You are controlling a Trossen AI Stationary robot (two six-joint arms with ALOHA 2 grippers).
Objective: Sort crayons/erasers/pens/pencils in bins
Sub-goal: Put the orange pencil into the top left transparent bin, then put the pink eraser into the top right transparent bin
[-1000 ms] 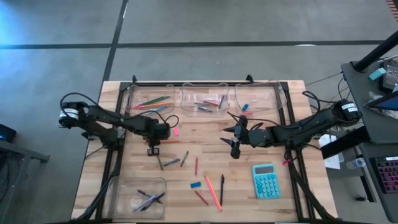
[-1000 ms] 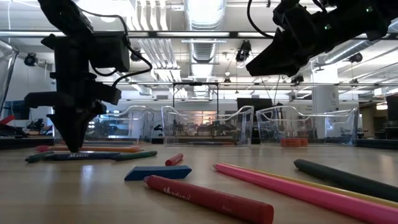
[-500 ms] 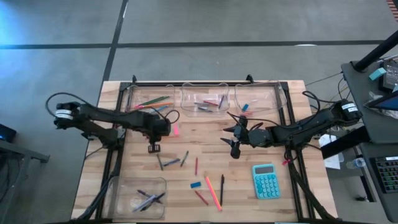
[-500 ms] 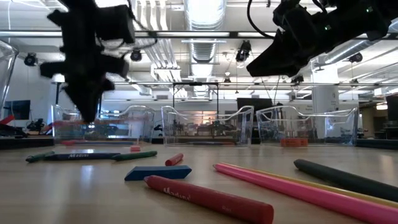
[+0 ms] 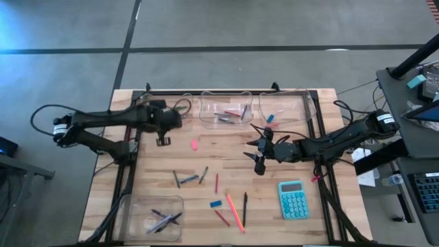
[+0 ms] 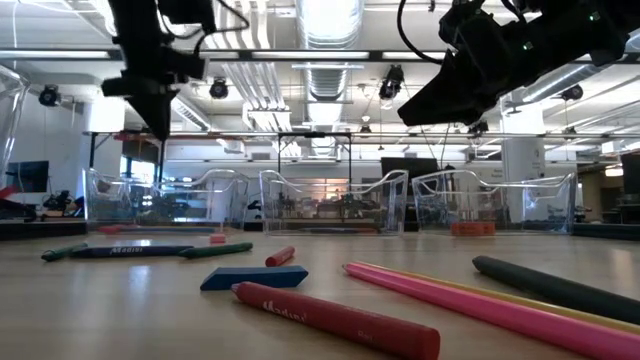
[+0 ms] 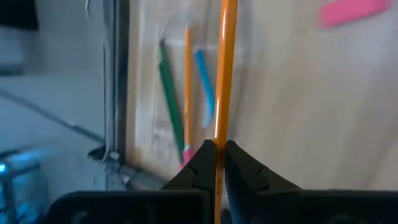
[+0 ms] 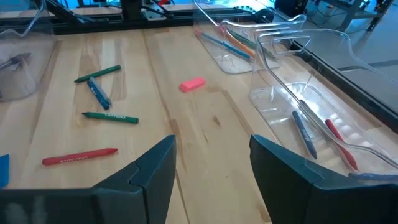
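Near bin (image 5: 152, 216): clear tub at the worktop's (image 5: 302, 226) front left corner, holding dark pens (image 5: 164, 219).
Loose sticks: a red crayon (image 6: 335, 321) lies nearest in the low view, with a pink pencil (image 5: 235, 212) and a black pen (image 5: 245, 200) beside it; green and blue crayons (image 5: 186, 178) lie farther left.
Erasers: a blue eraser (image 5: 216, 204) sits by the red crayon; a pink eraser (image 5: 194, 144) lies mid-worktop, well apart.
Calculator (image 5: 293, 200): teal, front right.
Right gripper (image 5: 259, 154): fingers apart, holding nothing, hovering above mid-worktop.
Left gripper (image 5: 163, 140): closed on an orange pencil (image 7: 223, 74), raised above the far left bin's near edge.
Far bins: the left bin (image 5: 164, 110) holds pencils, the middle bin (image 5: 228, 110) crayons, the right bin (image 5: 285, 108) a blue eraser.
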